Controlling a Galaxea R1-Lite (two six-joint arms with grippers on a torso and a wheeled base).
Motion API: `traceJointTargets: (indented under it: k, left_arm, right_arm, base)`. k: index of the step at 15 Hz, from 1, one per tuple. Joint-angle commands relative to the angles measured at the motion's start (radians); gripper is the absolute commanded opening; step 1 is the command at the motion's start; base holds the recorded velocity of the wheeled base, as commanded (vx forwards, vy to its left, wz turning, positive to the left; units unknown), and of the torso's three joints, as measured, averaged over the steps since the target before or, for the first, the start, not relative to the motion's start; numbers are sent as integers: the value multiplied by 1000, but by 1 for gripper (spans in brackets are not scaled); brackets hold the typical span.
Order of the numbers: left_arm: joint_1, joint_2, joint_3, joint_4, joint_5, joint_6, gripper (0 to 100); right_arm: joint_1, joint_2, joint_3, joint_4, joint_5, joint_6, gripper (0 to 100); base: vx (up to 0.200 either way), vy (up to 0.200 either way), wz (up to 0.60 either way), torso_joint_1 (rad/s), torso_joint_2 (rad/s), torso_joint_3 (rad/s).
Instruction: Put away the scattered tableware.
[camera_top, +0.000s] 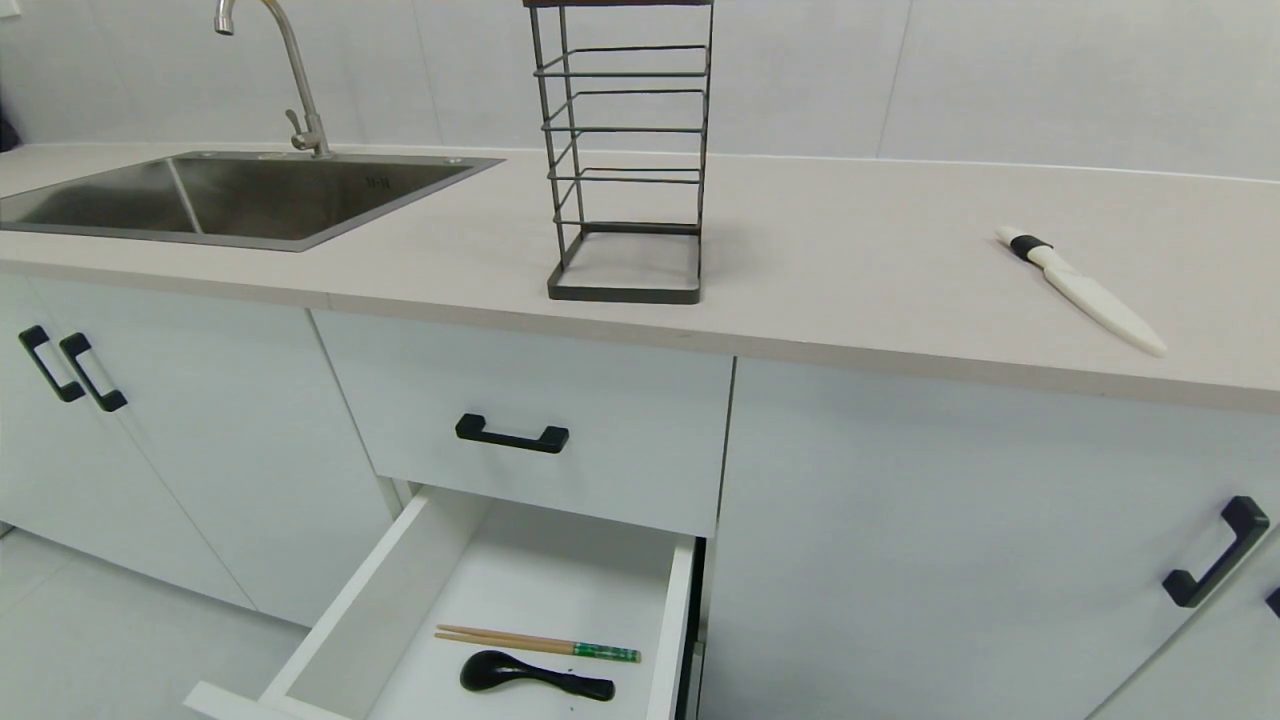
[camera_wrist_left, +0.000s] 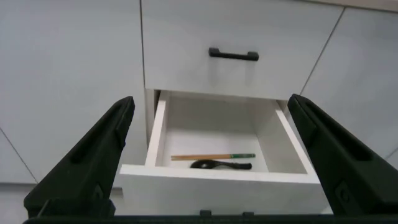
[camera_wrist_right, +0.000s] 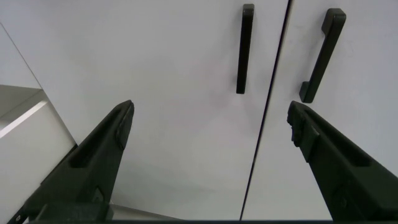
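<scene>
A white knife (camera_top: 1085, 291) with a black band on its handle lies on the counter at the right. Below the counter's middle a white drawer (camera_top: 330, 640) stands pulled out. Inside it lie a pair of wooden chopsticks (camera_top: 535, 644) with green ends and a black spoon (camera_top: 535, 676). The left wrist view faces the drawer (camera_wrist_left: 217, 180) from the front, with the chopsticks (camera_wrist_left: 211, 157) and spoon (camera_wrist_left: 221, 165) in it. My left gripper (camera_wrist_left: 211, 186) is open and holds nothing. My right gripper (camera_wrist_right: 211, 180) is open before white cabinet doors (camera_wrist_right: 186, 118).
A black wire rack (camera_top: 625, 150) stands upright mid-counter. A steel sink (camera_top: 240, 195) with a tap (camera_top: 290, 75) sits at the left. A shut drawer with a black handle (camera_top: 512, 435) is above the pulled-out one. Cabinet handles (camera_wrist_right: 246, 48) are near my right gripper.
</scene>
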Motion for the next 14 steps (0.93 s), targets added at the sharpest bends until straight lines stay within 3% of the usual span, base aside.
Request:
traceJointTargets:
  k: [1,3,6,7,8,9,14]
  left_arm:
    - [-1,276,-40,3,-29,-52,100]
    - [-15,380,-43,11,-67,-51,100]
    - [-118,457,-37,66,-98,-51,100]
    - [-190,463,-40,155,-113,-51,100]
    - [-194,463,-40,160,-113,-51,100]
    - [-259,465,-39,217,-115,-54,100]
    - [-268,594,-26,301,-116,-54,100]
  right_arm:
    - [0,3,0,0,0,-1,100]
    - [0,3,0,0,0,-1,100]
    - [0,3,0,0,0,-1,100]
    - [0,3,0,0,0,-1,100]
    - [0,3,0,0,0,-1,100]
    - [0,3,0,0,0,-1,100]
    - [0,3,0,0,0,-1,100]
  base:
    - [0,0,0,0,0,0]
    - [0,0,0,0,0,0]
    - [0,0,0,0,0,0]
    - [0,0,0,0,0,0]
    - [0,0,0,0,0,0]
    - [0,0,0,0,0,0]
    - [0,0,0,0,0,0]
